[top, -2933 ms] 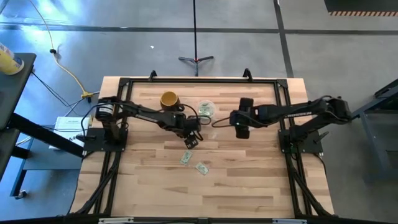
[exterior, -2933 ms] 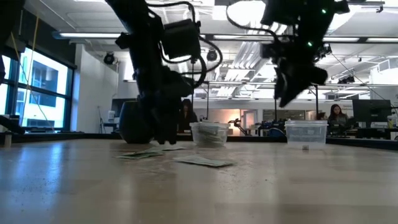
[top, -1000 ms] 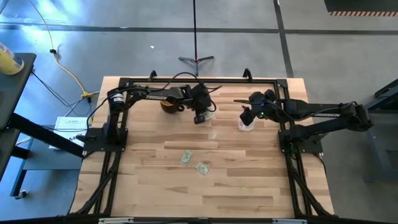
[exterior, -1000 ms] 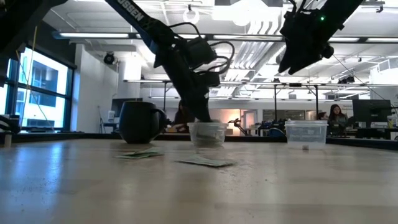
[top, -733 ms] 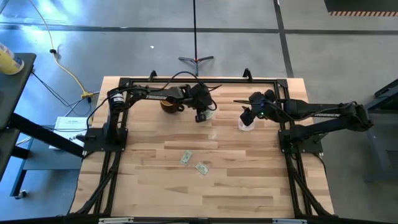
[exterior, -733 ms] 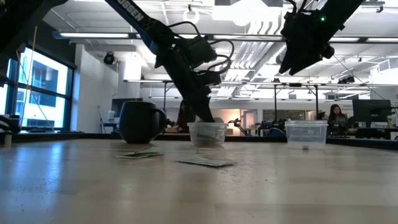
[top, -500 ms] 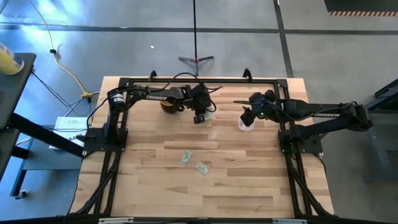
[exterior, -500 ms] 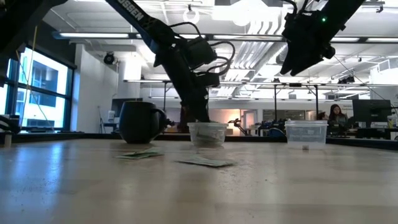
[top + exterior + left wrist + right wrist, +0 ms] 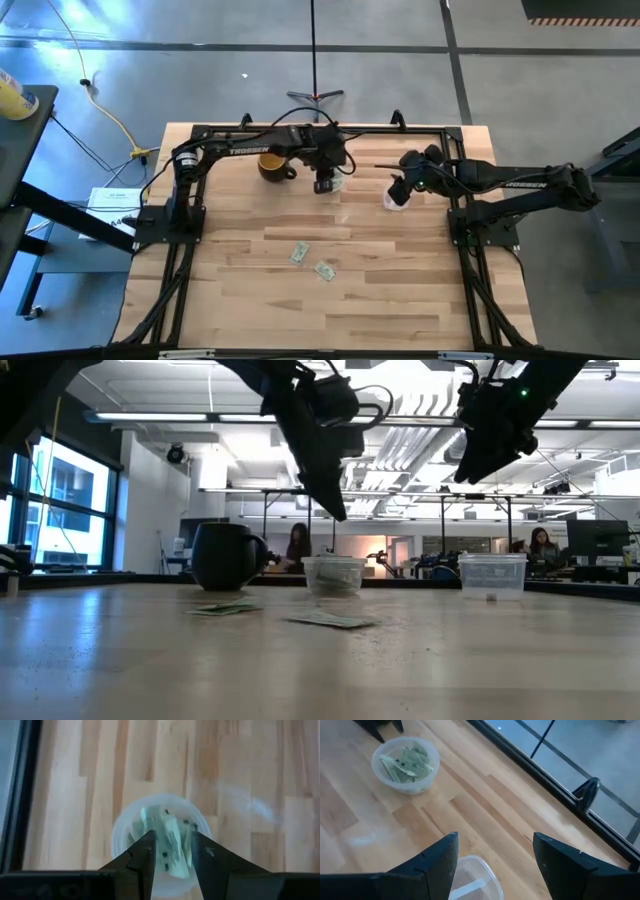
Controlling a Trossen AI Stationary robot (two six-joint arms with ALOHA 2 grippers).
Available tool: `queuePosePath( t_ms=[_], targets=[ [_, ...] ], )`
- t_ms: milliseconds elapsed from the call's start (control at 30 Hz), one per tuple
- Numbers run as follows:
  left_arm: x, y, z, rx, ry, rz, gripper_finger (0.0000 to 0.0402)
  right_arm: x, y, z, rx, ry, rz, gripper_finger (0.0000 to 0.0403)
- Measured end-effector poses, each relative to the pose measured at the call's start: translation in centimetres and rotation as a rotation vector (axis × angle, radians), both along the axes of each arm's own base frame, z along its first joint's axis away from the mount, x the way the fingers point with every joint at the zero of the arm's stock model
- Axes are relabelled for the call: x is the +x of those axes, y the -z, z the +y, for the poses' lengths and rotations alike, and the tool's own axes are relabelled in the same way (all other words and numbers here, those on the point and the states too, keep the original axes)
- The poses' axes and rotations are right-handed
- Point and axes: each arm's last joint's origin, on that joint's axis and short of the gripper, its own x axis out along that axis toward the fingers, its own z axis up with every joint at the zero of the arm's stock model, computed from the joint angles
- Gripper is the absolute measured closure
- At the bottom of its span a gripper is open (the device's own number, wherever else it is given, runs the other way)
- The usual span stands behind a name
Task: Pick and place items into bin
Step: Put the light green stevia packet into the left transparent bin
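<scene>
Left pincer (image 9: 322,186): raised above the tabletop (image 9: 400,290), directly over the bin (image 9: 161,842). In the left wrist view its two fingers (image 9: 142,857) stand a narrow gap apart with nothing between them, and the bin lies straight below that gap. In the low view the pincer (image 9: 338,512) hangs clear above the bin's rim.

Bin: a small round clear bowl standing on the tabletop toward 12 o'clock in the high view, just beside the yellow mug (image 9: 272,163), which sits at its 9 o'clock. It holds several folded pale-green slips (image 9: 404,762).

Loose items: two slips lie flat on the bare wood near the tabletop's centre, well apart from the bin at its 6 o'clock. One slip (image 9: 299,253) lies close to the other (image 9: 324,269), not touching.

Right pincer (image 9: 398,187): raised at the bin's 3 o'clock, fingers (image 9: 432,865) spread wide and empty, above a second clear container (image 9: 470,880) on the tabletop. In the low view it (image 9: 478,460) hangs high above that container (image 9: 491,576).
</scene>
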Motion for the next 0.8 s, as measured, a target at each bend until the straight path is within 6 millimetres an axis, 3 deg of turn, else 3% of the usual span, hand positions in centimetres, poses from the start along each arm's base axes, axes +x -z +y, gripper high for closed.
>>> queuePosePath(
  t_ms=[200,500,800],
  targets=[
    [-1.0,-0.4,-1.5,-0.074,-0.044,0.114,0.0245,0.7,0.4,0.3,0.089,-0.156,0.015,0.0155],
    [-0.5,-1.8,-3.8,0.028,-0.048,0.064,0.0245,4.0,2.5,0.5,0.157,-0.342,0.05,0.0155],
    [-3.2,-4.1,-6.9,0.027,-0.022,0.086,0.0245,6.2,3.9,4.4,0.151,-0.578,0.075,0.0155]
  ],
)
